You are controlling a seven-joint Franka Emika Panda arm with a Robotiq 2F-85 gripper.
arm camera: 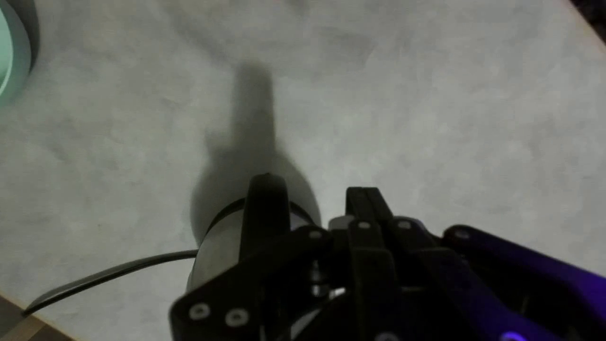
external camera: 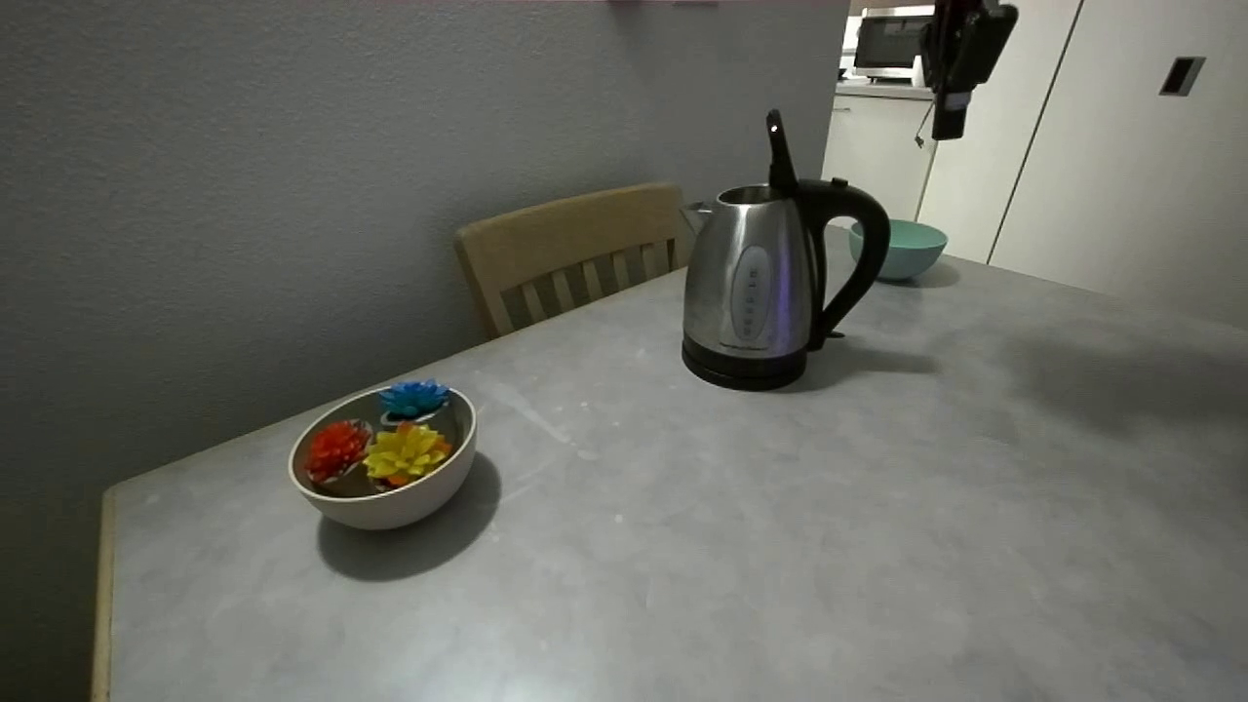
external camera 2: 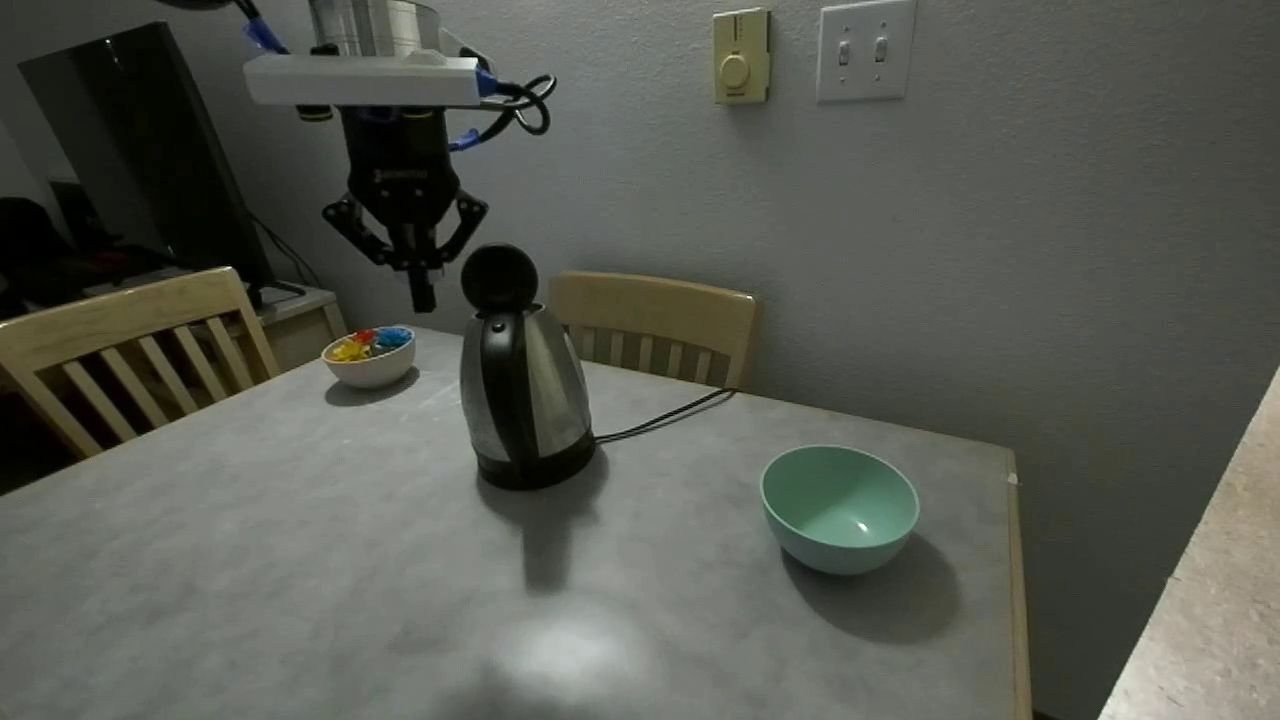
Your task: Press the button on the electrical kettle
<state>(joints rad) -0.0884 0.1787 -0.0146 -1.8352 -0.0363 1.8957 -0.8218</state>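
electrical kettle [external camera: 751, 283], brushed steel, lid [external camera 2: 499, 277] raised; placed on grey table [external camera: 780, 536] between white bowl [external camera: 409, 507] and green bowl [external camera 2: 842, 556]. gripper [external camera 2: 423, 298], fingers [arm camera: 357, 203] closed together, is held above table, apart from kettle.

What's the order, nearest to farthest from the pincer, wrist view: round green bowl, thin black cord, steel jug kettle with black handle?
1. Steel jug kettle: image left of the pincer.
2. Thin black cord: farther left, past the kettle.
3. Round green bowl: upper left corner, cut off by frame.
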